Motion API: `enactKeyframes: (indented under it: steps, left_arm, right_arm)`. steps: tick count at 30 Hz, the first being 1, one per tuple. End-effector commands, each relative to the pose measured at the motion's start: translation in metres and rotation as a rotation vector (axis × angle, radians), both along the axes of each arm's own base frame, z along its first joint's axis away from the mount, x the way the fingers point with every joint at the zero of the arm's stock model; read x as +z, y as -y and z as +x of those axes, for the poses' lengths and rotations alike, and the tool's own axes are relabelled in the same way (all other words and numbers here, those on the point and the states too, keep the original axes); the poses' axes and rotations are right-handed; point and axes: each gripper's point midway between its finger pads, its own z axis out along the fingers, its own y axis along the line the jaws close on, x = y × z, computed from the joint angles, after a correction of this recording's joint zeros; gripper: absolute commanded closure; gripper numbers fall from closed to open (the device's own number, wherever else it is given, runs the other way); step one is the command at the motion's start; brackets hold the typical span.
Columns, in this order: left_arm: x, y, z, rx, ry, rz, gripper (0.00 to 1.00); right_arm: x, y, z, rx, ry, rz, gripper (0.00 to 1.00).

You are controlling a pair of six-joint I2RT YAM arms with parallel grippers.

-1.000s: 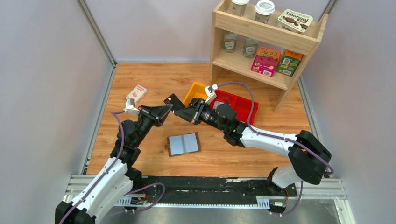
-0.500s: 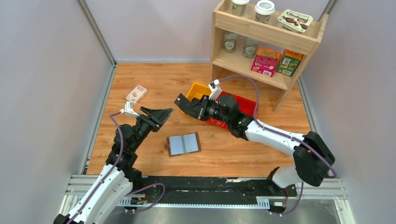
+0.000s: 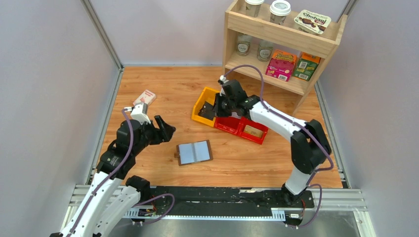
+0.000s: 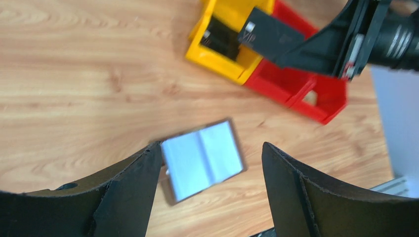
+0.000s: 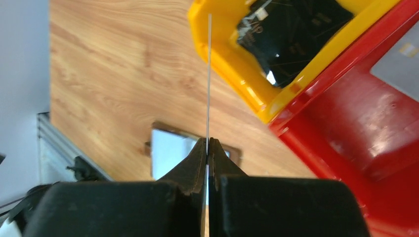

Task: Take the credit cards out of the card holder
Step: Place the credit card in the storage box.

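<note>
Near mid-table, card holder [image 3: 194, 152] open and flat on the wood table [image 3: 158, 84], grey-blue inner panels up; same spot and same angle as a second ago. At 1 o'clock from it, right gripper [image 3: 216, 107] pinched shut on a thin dark card [image 4: 271, 33], gripped by one end. In the right wrist view, only a pale edge-on line. Now hanging above the yellow bin [image 3: 197, 109]. A second ago, up in mid-air at 12 o'clock of the card holder, tip to tip with the left gripper [image 3: 165, 131], both on the card. Cannot tell whether the dark card touches the bin rim. Inside the yellow bin, a second dark card [image 5: 291, 39] lying flat. Red bin [image 3: 228, 128] butted against the yellow bin at its 4 o'clock side. At 9 to 10 o'clock of the card holder, left gripper with fingers spread wide and nothing between them; closed a second ago, since let go and drawn back toward 8 o'clock, well apart from the dark card. From the left wrist view, card holder framed between the two fingers. At 10 o'clock, near the left wall, white-and-red box [image 3: 144, 98], unmoved. At far right, wooden shelf [image 3: 281, 45], unchanged.
</note>
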Motion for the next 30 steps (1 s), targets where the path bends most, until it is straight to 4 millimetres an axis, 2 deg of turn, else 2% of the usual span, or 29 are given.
enactKeyframes:
  steps: [1, 11, 13, 15, 20, 24, 30]
  left_arm:
    - [-0.033, -0.015, -0.017, -0.021, -0.118, 0.149, 0.18]
    - [-0.038, -0.003, -0.025, -0.158, -0.086, 0.182, 0.17]
    - [-0.040, -0.002, -0.025, -0.170, -0.088, 0.188, 0.17]
    - [-0.043, 0.001, -0.026, -0.184, -0.097, 0.187, 0.17]
    - [-0.049, 0.008, -0.025, -0.221, -0.131, 0.180, 0.17]
    - [-0.056, 0.012, -0.024, -0.232, -0.167, 0.171, 0.17]
    - [-0.069, 0.015, -0.025, -0.229, -0.235, 0.154, 0.17]
  right_arm:
    - [-0.022, 0.007, 0.020, 0.017, -0.044, -0.119, 1.00]
    - [-0.058, -0.024, 0.055, 0.054, -0.105, -0.132, 1.00]
    - [-0.065, -0.026, 0.058, 0.057, -0.126, -0.137, 0.96]
    - [-0.065, -0.025, 0.062, 0.047, -0.130, -0.143, 0.89]
    - [-0.048, -0.004, 0.072, -0.041, -0.078, -0.224, 0.62]
    - [-0.023, 0.012, 0.074, -0.090, -0.010, -0.259, 0.48]
    - [0.021, 0.025, 0.057, -0.102, 0.075, -0.239, 0.29]
